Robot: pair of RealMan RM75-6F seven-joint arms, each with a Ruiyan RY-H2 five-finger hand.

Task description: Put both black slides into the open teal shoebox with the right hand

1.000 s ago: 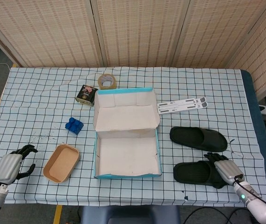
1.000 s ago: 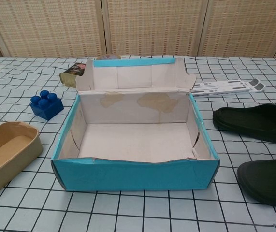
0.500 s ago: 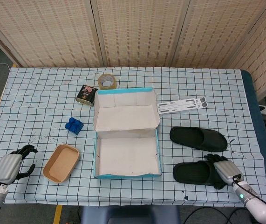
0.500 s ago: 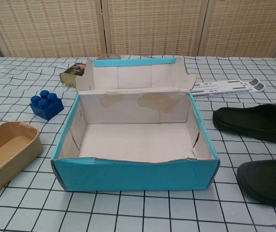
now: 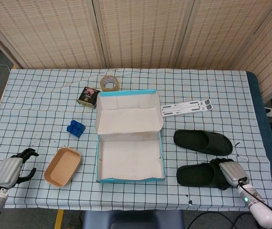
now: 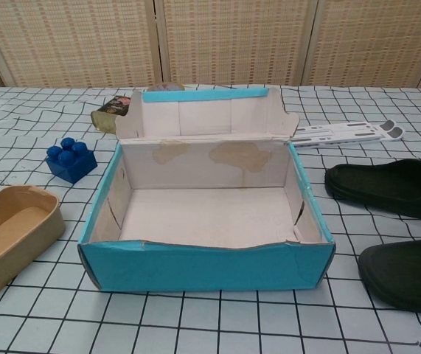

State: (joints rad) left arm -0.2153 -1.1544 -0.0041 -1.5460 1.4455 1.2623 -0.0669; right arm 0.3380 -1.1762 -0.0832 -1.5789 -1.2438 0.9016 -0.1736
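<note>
The near slide [image 5: 200, 175], judged light and flexible, is held at its toe end by the right hand [image 5: 231, 172].

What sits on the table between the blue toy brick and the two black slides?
The open teal shoebox lies between the blue toy brick and the two black slides, clearest in the head view; nothing is inside it yet.

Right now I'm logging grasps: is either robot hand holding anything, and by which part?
The right robot hand grips the nearer black slide at its right end. The left robot hand holds nothing.
</note>
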